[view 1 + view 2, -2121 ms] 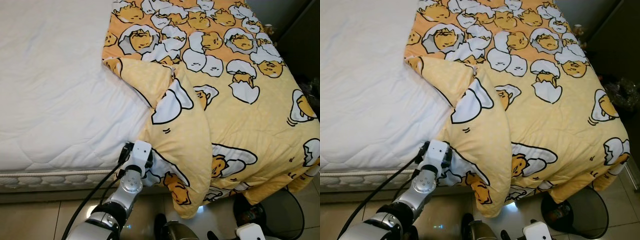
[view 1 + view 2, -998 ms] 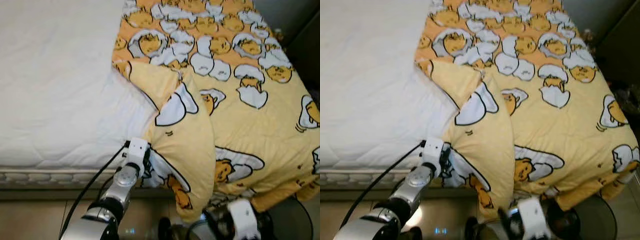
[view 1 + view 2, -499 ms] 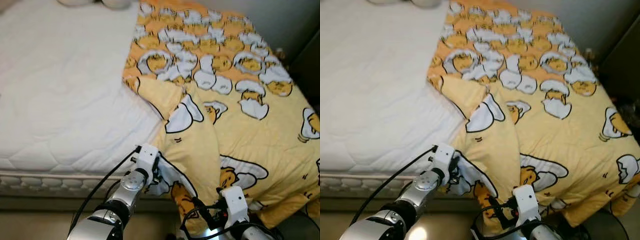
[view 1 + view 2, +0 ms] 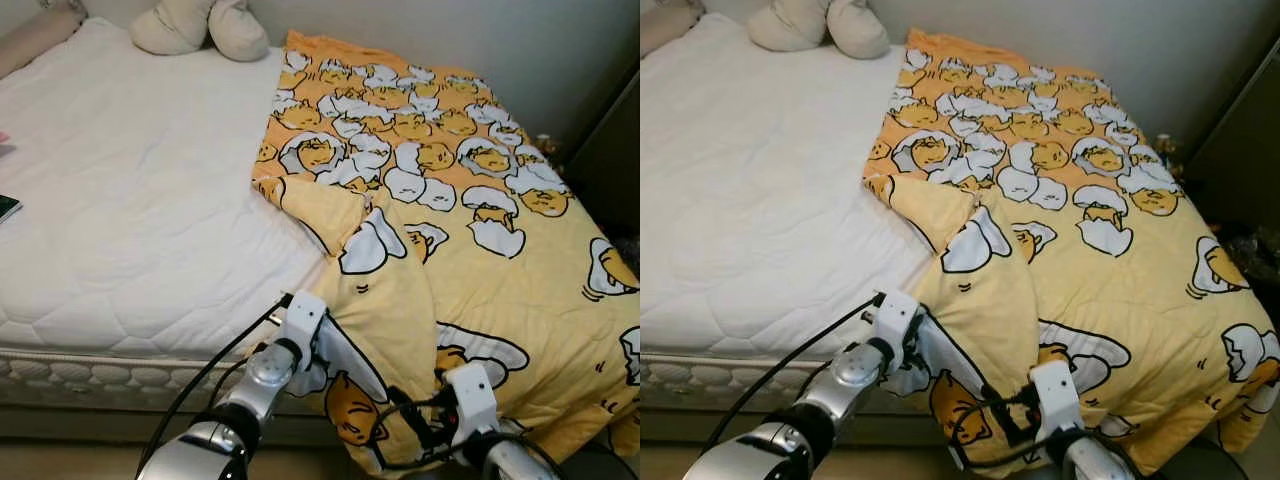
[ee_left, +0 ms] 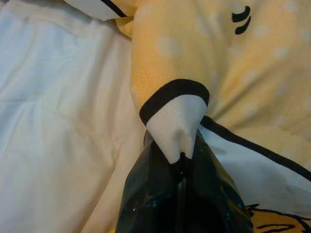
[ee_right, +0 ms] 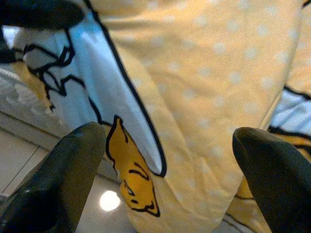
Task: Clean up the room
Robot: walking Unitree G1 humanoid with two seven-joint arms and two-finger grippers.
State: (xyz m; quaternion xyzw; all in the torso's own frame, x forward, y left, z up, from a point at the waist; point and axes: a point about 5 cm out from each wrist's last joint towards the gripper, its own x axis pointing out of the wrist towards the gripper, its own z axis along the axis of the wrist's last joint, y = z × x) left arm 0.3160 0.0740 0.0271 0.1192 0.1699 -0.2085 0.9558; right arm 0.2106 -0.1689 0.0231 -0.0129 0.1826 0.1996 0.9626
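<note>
One bed (image 4: 130,230) takes up most of the scene, its white quilted mattress bare on the left half and its near edge showing a padded side band.

The yellow blanket (image 4: 480,260), printed with egg-and-yolk cartoon figures, covers the right half of the bed from the far end to the near edge, where it hangs over the side toward the floor. Its left border is folded back on itself into a raised flap (image 4: 335,205) near the middle of the bed.

Two cream pillows (image 4: 200,28) lie at the far end of the mattress, touching each other, just left of the blanket's far corner.

A small dark item (image 4: 6,208) lies at the far left edge of the mattress; I cannot tell what it is.

My left gripper (image 5: 181,167) is at the near edge of the bed, at the blanket's left hanging border. Its fingers are pressed together on a white, black-edged fold of the blanket, with the cloth bunched between them.

My right gripper (image 6: 167,174) is to the right of the left one, low in front of the hanging part of the blanket. Its fingers (image 6: 63,170) are spread wide apart, with the blanket beyond them and tiled floor (image 6: 29,155) below.
</note>
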